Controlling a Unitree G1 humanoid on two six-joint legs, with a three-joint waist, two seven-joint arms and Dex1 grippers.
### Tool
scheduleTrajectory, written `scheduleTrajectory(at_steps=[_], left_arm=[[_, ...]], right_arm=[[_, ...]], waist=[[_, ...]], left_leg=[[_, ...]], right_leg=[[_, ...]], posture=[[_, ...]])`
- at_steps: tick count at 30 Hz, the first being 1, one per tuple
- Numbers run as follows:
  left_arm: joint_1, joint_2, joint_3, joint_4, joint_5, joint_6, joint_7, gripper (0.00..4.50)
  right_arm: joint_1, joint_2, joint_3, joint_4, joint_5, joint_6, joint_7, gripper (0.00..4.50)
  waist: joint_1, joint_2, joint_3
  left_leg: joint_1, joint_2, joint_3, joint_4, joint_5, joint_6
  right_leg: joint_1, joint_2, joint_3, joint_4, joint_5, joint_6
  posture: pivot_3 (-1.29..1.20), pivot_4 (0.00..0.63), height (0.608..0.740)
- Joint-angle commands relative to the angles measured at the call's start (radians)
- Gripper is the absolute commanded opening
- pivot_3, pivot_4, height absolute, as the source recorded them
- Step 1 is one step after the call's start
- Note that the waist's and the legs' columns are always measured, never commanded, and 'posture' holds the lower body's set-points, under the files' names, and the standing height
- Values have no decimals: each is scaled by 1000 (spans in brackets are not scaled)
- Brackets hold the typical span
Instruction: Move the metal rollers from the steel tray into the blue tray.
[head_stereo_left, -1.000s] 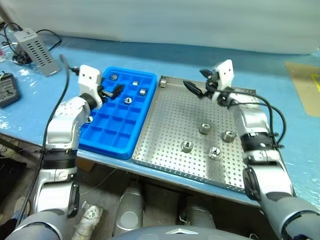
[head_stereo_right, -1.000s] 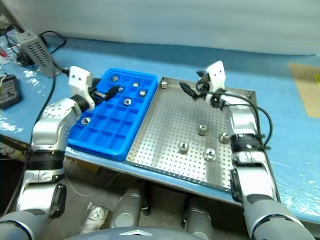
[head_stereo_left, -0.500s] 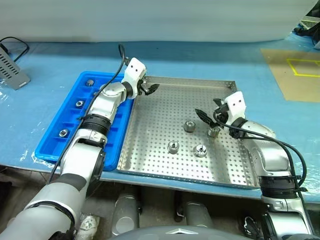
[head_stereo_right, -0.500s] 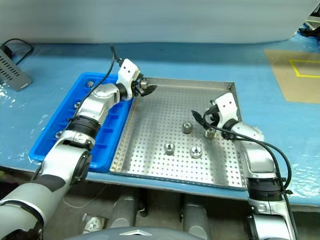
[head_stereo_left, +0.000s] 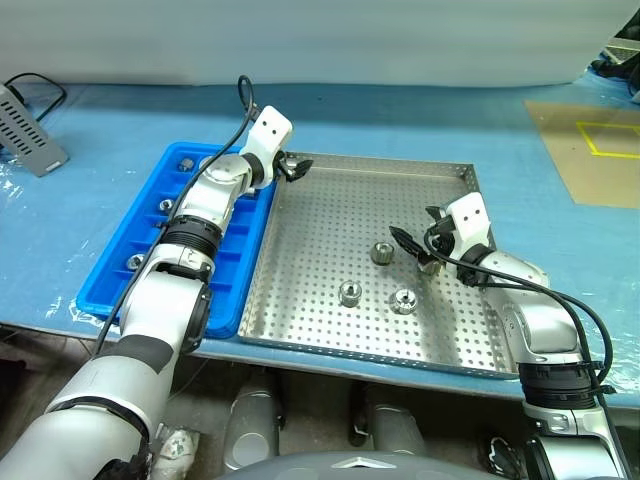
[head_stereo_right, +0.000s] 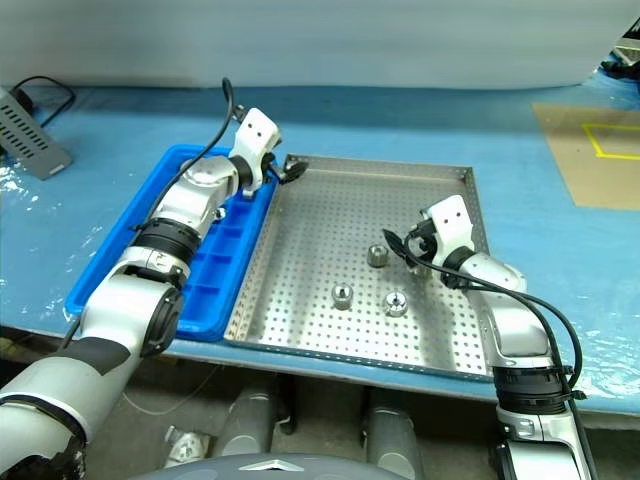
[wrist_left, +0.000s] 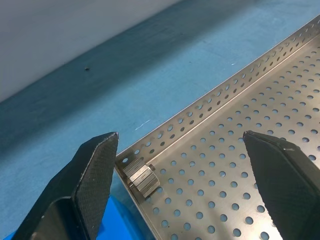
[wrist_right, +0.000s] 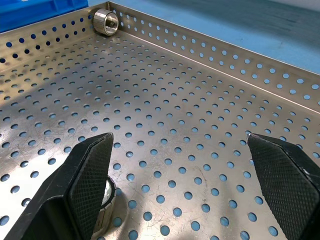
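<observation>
The steel tray (head_stereo_left: 320, 225) lies in the middle of the blue table, with the blue tray (head_stereo_left: 228, 262) along its left side. Three metal rollers (head_stereo_left: 381, 253) (head_stereo_left: 349, 293) (head_stereo_left: 403, 300) stand on the perforated floor. Another roller (head_stereo_left: 430, 264) sits just under my right gripper (head_stereo_left: 418, 232), which is open and low over the floor; in the right wrist view this roller (wrist_right: 106, 194) peeks out beside one finger. My left gripper (head_stereo_left: 295, 168) is open at the steel tray's far left corner, where one roller (wrist_left: 142, 177) lies on its side. Rollers (head_stereo_left: 166, 205) rest in compartments of the blue tray.
A grey power adapter (head_stereo_left: 25, 115) with a cable lies at the far left of the table. A brown sheet with yellow tape (head_stereo_left: 590, 140) lies at the far right. The steel tray's front rim sits close to the table's front edge.
The camera has shifted. My left gripper went from over the blue tray to the steel tray's far left corner. My right gripper drew back from the far rim and came down by a roller.
</observation>
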Motion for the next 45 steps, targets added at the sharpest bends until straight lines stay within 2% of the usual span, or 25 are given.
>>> scheduleTrajectory(at_steps=[1, 10, 20, 29, 45], left_arm=[[-21, 19, 6, -31, 3, 14, -9, 4242], [-116, 65, -52, 73, 68, 3, -120, 4242], [-225, 46, -121, 246, 160, -64, -164, 4242], [-310, 39, -147, 385, 243, -127, -95, 4242], [-352, -6, -166, 446, 326, -157, -36, 4242]], right_arm=[[-2, -3, -9, -51, 24, -13, 8, 4500], [-2, -8, -7, -37, 17, -14, 12, 4500], [2, -11, 17, -35, 1, -15, 10, 4500], [6, -17, 21, -37, -5, -16, 12, 4500], [22, -37, 37, -51, -5, 6, 24, 4500]], waist=[[2, 0, 0], [6, 0, 0], [6, 0, 0], [6, -1, 1], [7, -2, 1]], left_leg=[[0, 0, 0, 0, 0, 0], [0, 0, 0, 0, 0, 0], [0, 0, 0, -1, 0, 0], [0, -1, 0, -1, 0, 0], [-1, -1, 0, 0, 0, 1]], right_leg=[[0, 0, 0, 0, 0, 0], [0, 0, 0, 0, 0, 0], [0, 0, 0, -1, 0, 0], [0, -1, 0, -1, 0, 0], [0, -1, -1, -1, 0, 0]], posture=[[-59, 150, 740], [-55, 150, 740], [-58, 150, 740], [-69, 150, 740], [-55, 150, 740]])
